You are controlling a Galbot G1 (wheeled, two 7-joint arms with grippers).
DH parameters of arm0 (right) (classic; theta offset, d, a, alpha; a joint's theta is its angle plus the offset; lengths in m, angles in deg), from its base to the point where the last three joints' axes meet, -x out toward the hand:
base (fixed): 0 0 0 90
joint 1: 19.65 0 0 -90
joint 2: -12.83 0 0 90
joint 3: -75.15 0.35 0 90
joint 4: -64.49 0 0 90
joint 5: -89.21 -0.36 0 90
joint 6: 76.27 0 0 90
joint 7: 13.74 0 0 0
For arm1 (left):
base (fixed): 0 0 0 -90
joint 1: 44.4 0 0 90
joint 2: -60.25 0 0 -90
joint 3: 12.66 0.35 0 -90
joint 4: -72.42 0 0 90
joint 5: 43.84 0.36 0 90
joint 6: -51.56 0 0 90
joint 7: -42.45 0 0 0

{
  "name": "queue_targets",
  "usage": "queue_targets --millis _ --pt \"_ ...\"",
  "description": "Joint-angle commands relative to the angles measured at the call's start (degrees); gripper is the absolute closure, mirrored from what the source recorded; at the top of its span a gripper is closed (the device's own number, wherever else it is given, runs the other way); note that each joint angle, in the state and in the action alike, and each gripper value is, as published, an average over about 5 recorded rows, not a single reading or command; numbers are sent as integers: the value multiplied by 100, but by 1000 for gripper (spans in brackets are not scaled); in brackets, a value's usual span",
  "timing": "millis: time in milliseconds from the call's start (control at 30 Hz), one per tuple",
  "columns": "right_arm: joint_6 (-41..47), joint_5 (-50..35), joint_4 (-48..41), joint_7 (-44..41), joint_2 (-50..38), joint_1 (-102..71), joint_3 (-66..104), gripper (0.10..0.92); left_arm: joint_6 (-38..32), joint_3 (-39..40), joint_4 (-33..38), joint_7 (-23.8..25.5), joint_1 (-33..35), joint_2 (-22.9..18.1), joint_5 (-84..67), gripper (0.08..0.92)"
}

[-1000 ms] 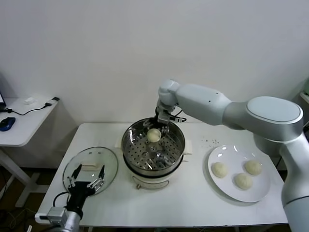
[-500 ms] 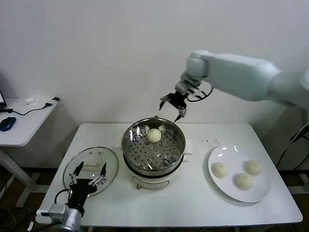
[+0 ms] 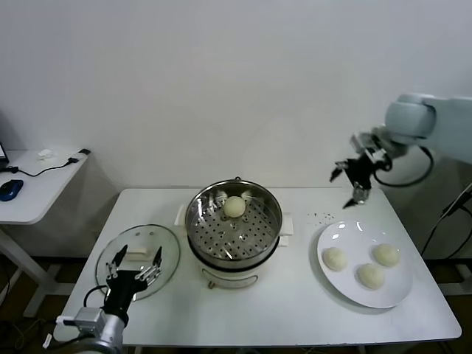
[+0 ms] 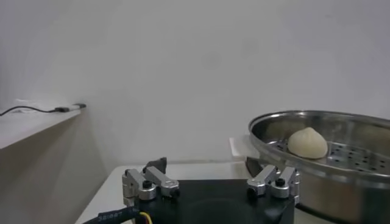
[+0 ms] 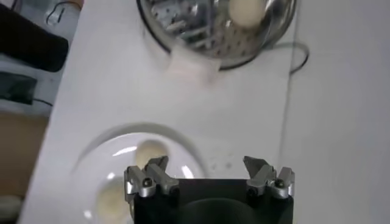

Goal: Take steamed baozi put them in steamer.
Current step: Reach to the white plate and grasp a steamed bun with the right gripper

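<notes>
Steamer [image 3: 234, 230] stands at the middle of the white surface [image 3: 280, 310], its perforated tray showing. One baozi [image 3: 234, 206] lies inside it, on the tray toward the back wall side; the left wrist view shows the same bun [image 4: 308, 143] resting on the tray just within the rim [image 4: 317, 122]. Three more baozi [image 3: 372, 276] lie on a white plate [image 3: 346, 236] to the right of the steamer, well apart from it. A glass lid [image 3: 140, 243] lies flat on the surface to the steamer's left, near it.

The right tool [image 3: 352, 177] hangs in the air, up and to the right of the steamer, above the far edge of the plate. Its fingers are spread wide and grasp nothing; the right wrist view shows them [image 5: 149, 176] parted, with the plate [image 5: 183, 152] below and the steamer [image 5: 207, 36] farther off.

The left tool [image 3: 133, 269] hangs in the air at the near left of the steamer, over the near edge of the lid, released and empty, its fingers [image 4: 146, 182] apart.
</notes>
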Motion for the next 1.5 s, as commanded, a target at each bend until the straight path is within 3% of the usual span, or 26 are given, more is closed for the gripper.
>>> queue_targets --millis 33,533,1500 --pt "1239 74 758 708 -999 -687 -291 203 9 4 -17 1 -21 -17 -9 177" --pt "1283 1168 -608 992 -492 -3625 2206 203 6 10 31 -14 69 -95 44 177" --pt "1249 1411 -1190 980 103 -4470 3095 214 -15 -36 137 -38 254 -207 86 177"
